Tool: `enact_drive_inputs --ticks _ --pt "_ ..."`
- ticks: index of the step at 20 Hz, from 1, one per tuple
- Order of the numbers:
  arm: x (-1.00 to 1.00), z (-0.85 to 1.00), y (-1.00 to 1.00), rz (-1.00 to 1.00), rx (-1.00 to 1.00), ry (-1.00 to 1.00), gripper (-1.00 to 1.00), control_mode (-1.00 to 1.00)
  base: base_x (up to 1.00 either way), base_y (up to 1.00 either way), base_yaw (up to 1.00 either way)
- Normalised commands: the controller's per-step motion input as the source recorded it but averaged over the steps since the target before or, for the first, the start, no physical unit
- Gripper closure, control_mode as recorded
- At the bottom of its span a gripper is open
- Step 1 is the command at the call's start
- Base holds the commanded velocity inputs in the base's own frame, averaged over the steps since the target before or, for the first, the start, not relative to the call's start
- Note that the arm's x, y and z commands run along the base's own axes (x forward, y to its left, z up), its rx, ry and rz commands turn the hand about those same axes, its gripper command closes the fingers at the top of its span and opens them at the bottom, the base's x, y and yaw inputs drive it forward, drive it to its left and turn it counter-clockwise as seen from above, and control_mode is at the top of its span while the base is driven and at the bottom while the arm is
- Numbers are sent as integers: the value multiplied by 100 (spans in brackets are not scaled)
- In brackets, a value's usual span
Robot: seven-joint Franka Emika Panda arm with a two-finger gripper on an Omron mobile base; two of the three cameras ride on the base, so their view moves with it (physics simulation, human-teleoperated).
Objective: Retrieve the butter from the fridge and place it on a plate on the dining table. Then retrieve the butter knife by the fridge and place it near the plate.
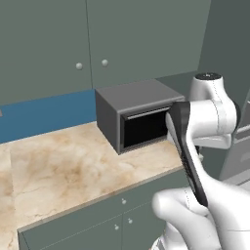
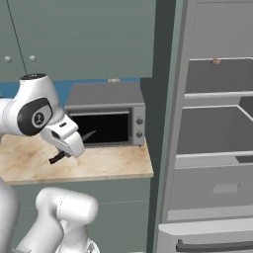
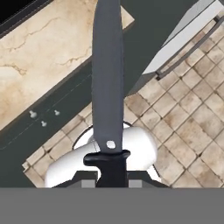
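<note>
My gripper (image 3: 111,177) is shut on the black handle of the butter knife (image 3: 107,83), whose long dark-grey blade runs up the middle of the hand view. From the right base view, the gripper (image 2: 69,146) hangs over the marbled worktop with the knife (image 2: 87,135) slanting across it in front of the toaster oven. The fridge (image 2: 212,128) stands open at the right, its grey shelves and lower drawer showing. The butter, the plate and the dining table are out of view.
A grey toaster oven (image 1: 134,114) with a black window sits on the beige marbled worktop (image 1: 63,166) over grey-green cabinets (image 1: 97,227). A small tan item (image 2: 216,61) lies on the fridge's upper shelf. Tiled floor (image 3: 188,127) lies below the hand.
</note>
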Motion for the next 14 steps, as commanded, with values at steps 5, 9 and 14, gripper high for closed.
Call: enact_drive_inputs --ticks 5,9,14 --pt "0 0 0 0 0 0 100 -100 0 0 0" --pt "0 0 0 0 0 0 100 -100 0 0 0" --pt "-11 0 0 0 0 0 100 100 -19 0 0"
